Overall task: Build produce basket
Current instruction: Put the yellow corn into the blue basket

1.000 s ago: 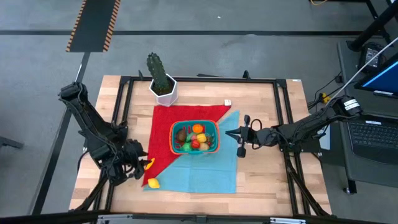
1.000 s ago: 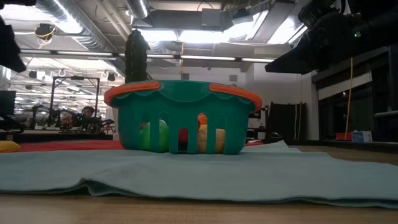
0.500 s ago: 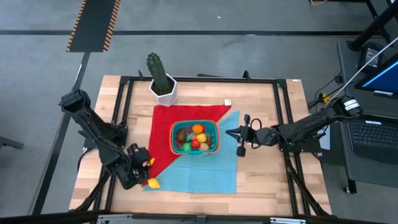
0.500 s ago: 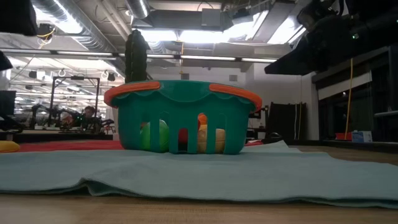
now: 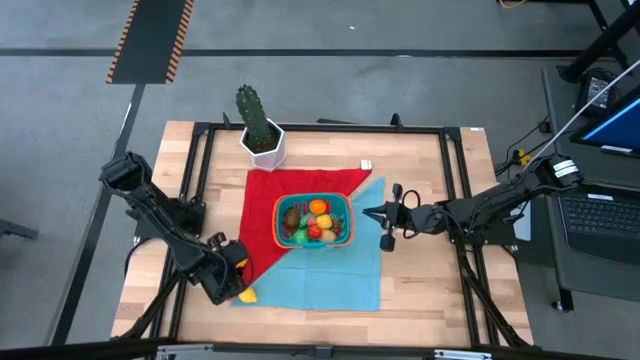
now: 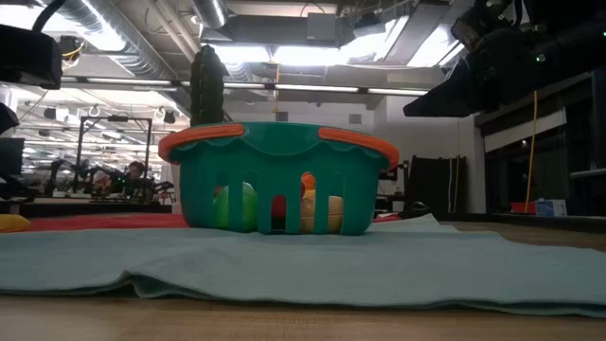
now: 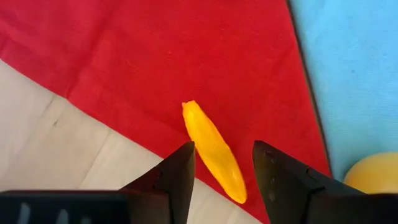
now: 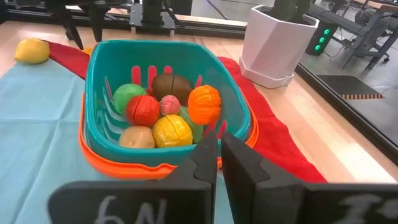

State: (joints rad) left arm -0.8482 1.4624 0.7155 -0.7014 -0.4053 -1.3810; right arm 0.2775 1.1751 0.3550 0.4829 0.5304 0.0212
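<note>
The teal basket (image 5: 314, 220) with its orange rim stands on a red and a light-blue cloth and holds several pieces of produce (image 8: 163, 109). A long yellow-orange piece (image 7: 210, 148) lies on the red cloth (image 7: 186, 56) near the cloth's edge. My left gripper (image 7: 224, 177) hovers over it, open, a finger on either side of its nearer end. A yellow lemon (image 5: 246, 295) lies beside it on the blue cloth. My right gripper (image 5: 368, 213) waits, shut, just right of the basket.
A white pot with a cactus (image 5: 262, 135) stands at the far side, left of centre. The blue cloth (image 5: 335, 275) spreads toward the near edge. Bare wood (image 7: 56, 149) borders the red cloth. A black frame (image 5: 460, 200) runs around the table.
My left gripper has sunk and shifted toward the table's near edge, turning as it went, and now stands over the yellow-orange piece. The basket, the cloths and the lemon have stayed put.
</note>
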